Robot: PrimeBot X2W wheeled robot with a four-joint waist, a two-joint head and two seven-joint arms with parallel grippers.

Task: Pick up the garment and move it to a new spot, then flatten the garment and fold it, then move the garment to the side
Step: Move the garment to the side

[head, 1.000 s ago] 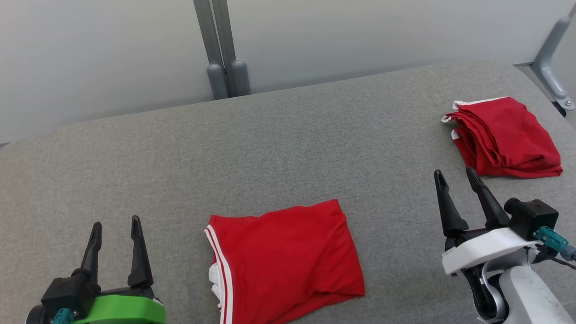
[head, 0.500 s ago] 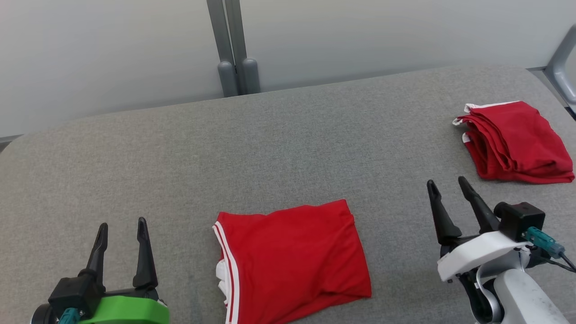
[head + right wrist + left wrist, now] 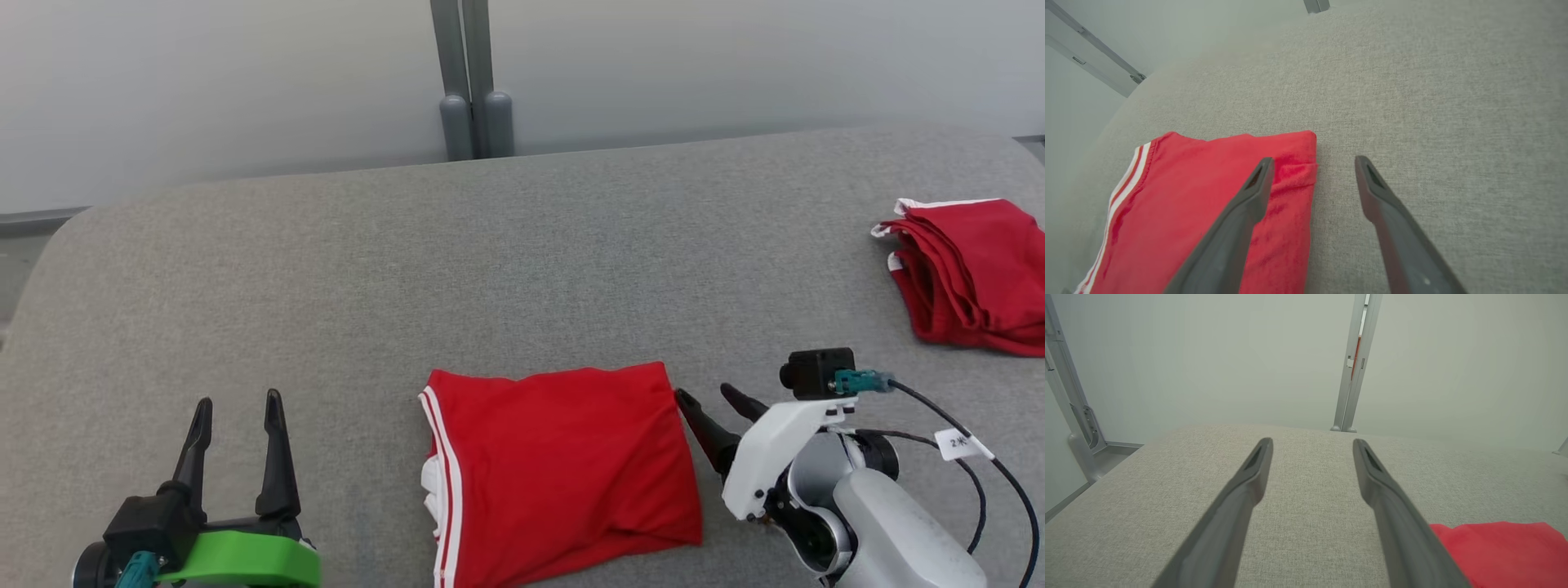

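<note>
Starting nearest you: your left hand (image 3: 238,398) sits spread and empty over the bench (image 3: 408,269). Folded red garment (image 3: 563,457) lies flat at the near middle, so judge it as the last step, moving it aside. Your right hand (image 3: 703,392), spread, straddles its right edge, gripping nothing. Next: drop, pinch all layers, carry toward the far-right red pile (image 3: 971,269) without letting the fold slip open.
</note>
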